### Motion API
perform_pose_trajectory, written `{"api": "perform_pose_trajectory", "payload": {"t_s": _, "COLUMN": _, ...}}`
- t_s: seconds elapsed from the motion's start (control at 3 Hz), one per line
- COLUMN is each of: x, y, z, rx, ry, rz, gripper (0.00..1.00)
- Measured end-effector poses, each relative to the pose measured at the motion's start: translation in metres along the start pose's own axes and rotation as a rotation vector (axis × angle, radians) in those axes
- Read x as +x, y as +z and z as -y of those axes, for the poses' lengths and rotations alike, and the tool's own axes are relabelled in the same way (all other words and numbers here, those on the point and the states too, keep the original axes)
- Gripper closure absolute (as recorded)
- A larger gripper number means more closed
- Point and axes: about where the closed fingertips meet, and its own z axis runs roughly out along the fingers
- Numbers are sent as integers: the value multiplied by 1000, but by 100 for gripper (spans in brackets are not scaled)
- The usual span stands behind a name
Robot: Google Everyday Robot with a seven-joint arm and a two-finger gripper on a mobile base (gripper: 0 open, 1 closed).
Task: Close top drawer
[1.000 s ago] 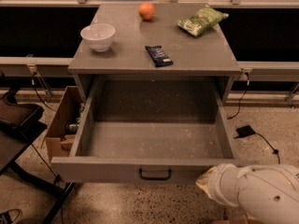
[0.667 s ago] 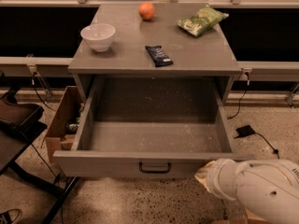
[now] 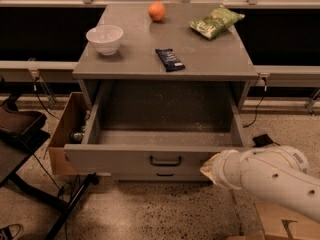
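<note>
The floor [image 3: 150, 214] was speckled, and a dark wall stood behind the grey desk [image 3: 210, 54]. On the desk, a white bowl [image 3: 104, 38] sat near the left edge. An orange [image 3: 157, 11] sat by the back edge, and a green bag [image 3: 216, 21] lay in the back right corner. A dark snack bar [image 3: 169, 59] lay near the front edge. The top drawer [image 3: 115, 158] stuck far out under the front edge, open and dusty inside. Its dark handle [image 3: 165, 161] was in the middle of its front. The pincer [image 3: 208, 167], on a fat white arm [image 3: 270, 176], was at the right end of the drawer's front. It was clenched.
</note>
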Motion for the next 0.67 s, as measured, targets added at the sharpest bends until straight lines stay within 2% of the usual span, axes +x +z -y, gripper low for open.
{"api": "perform_pose_trajectory", "payload": {"t_s": 0.33, "x": -20, "y": 14, "z": 18, "rx": -13, "ry": -53, "rz": 11, "gripper": 100}}
{"api": "perform_pose_trajectory", "payload": {"t_s": 0.67, "x": -54, "y": 29, "z": 57, "rx": -17, "ry": -116, "rz": 18, "gripper": 100}}
